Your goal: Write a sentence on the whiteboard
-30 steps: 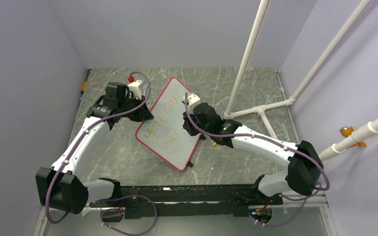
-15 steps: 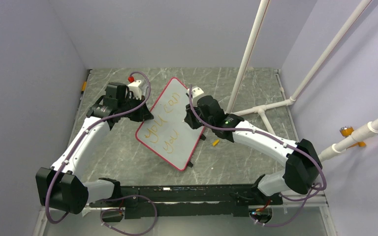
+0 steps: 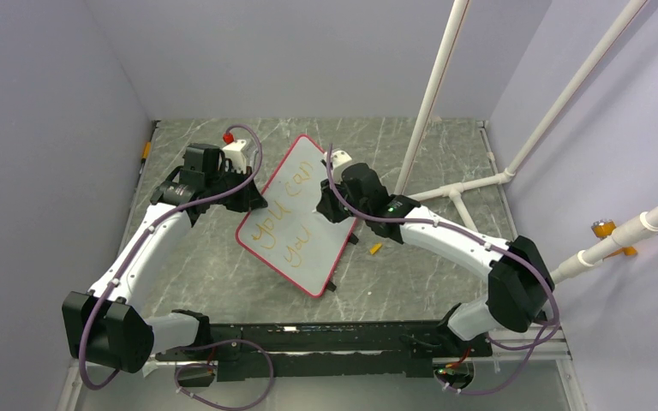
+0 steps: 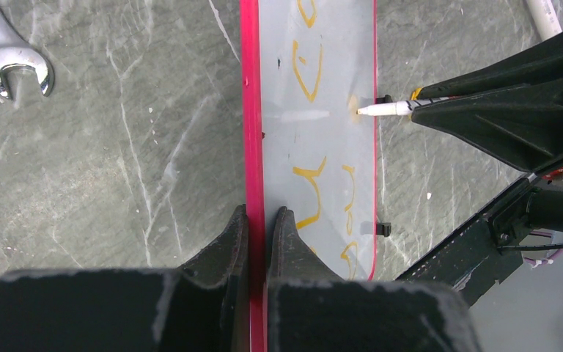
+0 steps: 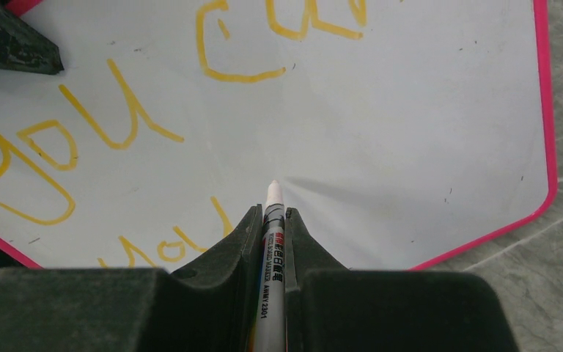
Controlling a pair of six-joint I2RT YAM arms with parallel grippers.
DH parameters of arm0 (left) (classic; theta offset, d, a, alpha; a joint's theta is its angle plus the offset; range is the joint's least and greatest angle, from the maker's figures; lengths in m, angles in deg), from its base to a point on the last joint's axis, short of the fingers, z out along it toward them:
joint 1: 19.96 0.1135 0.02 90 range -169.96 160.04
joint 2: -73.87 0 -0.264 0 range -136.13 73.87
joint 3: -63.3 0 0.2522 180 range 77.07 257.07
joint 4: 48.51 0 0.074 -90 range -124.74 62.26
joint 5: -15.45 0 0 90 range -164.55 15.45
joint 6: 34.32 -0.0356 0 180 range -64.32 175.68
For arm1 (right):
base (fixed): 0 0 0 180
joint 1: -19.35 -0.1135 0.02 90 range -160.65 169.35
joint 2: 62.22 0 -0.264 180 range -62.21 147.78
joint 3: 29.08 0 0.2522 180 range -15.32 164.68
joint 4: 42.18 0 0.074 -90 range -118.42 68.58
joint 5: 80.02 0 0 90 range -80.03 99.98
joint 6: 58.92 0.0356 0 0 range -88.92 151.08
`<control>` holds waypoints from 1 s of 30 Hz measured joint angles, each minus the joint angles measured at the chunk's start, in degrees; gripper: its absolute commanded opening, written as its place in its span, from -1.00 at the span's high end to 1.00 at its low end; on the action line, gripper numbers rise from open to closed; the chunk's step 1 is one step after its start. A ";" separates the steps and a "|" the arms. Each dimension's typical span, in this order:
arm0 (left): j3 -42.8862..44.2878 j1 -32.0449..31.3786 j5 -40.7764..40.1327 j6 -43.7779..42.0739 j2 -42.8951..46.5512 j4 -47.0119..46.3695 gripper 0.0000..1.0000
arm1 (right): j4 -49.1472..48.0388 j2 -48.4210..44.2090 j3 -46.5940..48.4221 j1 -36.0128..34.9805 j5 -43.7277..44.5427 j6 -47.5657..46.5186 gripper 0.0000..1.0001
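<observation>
Near edge: a black base rail [image 3: 326,342] carries two white jointed arms with looped purple cables. They stand on a table [image 3: 206,265] of grey-green, white-veined, stone-like surface.

Centre: the whiteboard [image 3: 315,261] is a smooth, glossy white rectangle with rounded corners and a thin red-pink frame. It sits diagonally between the two arms at mid-table. Small black clips [image 4: 383,229] project from its right edge.

The left gripper [image 4: 258,214], with tapered matte-black fingers, is closed narrowly on the frame at the board's left edge, one finger on each side.

The right gripper [image 5: 271,214], of the same black wedge shape, is closed on a slim cylindrical marker [image 5: 270,249] with a printed barrel. The marker's pale conical tip points at bare white surface below the first line and appears to touch it.

The sentence [image 3: 281,214] is in thin orange handwritten strokes on two lines: "you can" above and "you" below.

A small orange piece [image 3: 375,249] lies on the table just right of the board.

Beyond the left gripper, a polished steel open-end wrench [image 4: 11,55] lies flat on the table.

Far right: smooth white round pipes [image 3: 433,94] rise from a tee fitting and lean towards the pale lilac walls.
</observation>
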 measured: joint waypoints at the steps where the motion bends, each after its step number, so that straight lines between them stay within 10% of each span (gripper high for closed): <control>1: 0.00 0.00 0.00 0.00 0.00 0.00 1.00 | -0.17 0.20 0.15 0.13 -0.13 0.11 1.00; 30: 0.00 0.00 -0.39 -0.02 -0.04 0.22 1.00 | -4.90 2.12 -1.40 0.85 -3.19 2.43 1.00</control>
